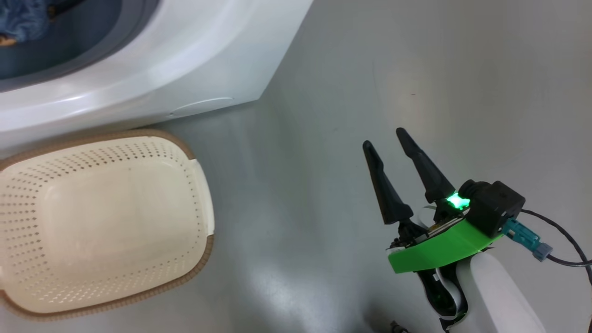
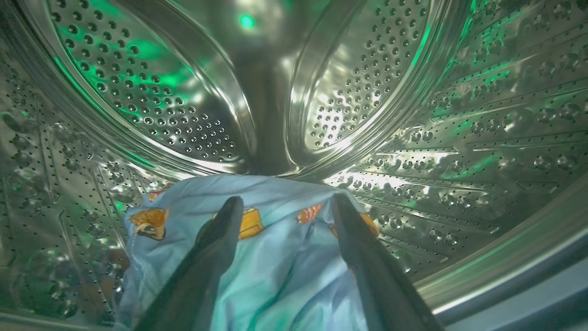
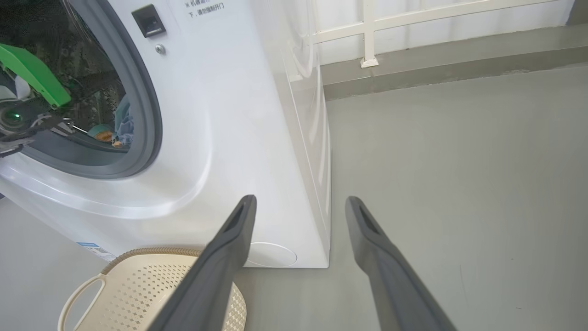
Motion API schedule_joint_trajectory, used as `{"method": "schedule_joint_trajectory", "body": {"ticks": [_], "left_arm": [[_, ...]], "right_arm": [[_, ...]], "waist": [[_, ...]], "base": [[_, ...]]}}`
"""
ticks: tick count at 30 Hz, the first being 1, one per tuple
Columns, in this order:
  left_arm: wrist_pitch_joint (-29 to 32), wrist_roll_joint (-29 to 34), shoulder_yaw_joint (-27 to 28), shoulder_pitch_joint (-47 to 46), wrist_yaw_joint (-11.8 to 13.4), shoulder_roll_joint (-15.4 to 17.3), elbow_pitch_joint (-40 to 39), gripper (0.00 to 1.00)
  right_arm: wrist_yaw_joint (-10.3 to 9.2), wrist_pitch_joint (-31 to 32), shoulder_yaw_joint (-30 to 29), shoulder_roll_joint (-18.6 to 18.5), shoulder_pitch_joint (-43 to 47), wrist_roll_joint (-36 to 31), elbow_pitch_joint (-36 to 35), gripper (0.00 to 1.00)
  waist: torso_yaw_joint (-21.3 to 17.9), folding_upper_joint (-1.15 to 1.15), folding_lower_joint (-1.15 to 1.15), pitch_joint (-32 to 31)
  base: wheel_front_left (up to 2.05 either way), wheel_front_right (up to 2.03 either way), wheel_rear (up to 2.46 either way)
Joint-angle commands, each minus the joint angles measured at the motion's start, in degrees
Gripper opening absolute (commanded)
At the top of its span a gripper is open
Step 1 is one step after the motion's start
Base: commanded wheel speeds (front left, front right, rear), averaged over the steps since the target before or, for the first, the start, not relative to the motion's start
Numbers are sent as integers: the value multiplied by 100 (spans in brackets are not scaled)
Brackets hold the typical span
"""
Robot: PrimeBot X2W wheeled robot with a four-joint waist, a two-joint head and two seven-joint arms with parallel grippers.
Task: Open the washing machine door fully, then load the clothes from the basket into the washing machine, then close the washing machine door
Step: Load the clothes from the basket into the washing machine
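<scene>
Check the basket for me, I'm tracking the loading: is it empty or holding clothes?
Empty. The basket shows a bare floor in the head view; the clothes lie in the drum.

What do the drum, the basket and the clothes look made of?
Drum: likely stainless steel, glossy, mirror-like reflections, punched holes.
Basket: seemingly moulded plastic, matt cream, perforated walls, brown woven-look rim.
Clothes: soft thin fabric, light blue, printed, creased.
</scene>
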Motion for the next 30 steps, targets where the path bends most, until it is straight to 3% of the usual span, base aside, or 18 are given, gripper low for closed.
{"method": "schedule_joint_trajectory", "body": {"ticks": [1, 8, 16, 21, 30], "left_arm": [[-42, -48, 45, 88, -14, 292, -154, 100], [-56, -364, -179, 627, -15, 459, -542, 100], [-59, -346, 196, 1590, -14, 618, -1501, 100], [-59, -130, 964, 2929, 220, 480, -2565, 100], [-60, 92, 1537, 4315, 420, 122, -3412, 100]], "right_arm": [[9, -27, 63, 14, 19, 0, -114, 100], [9, -27, 22, 14, -21, -2, -53, 100], [9, -27, -73, 14, 2, -34, 48, 100], [9, -27, -137, 14, 66, -78, 223, 100], [9, -27, -185, 14, 167, -160, 491, 100]], "waist": [[80, 0, 0, -28], [270, 0, 0, -184], [405, 0, 0, -518], [553, 0, 0, -1056], [766, 0, 0, -1765]], "base": [[0, 0, 0], [0, 0, 0], [0, 0, 0], [0, 0, 0], [0, 0, 0]]}}
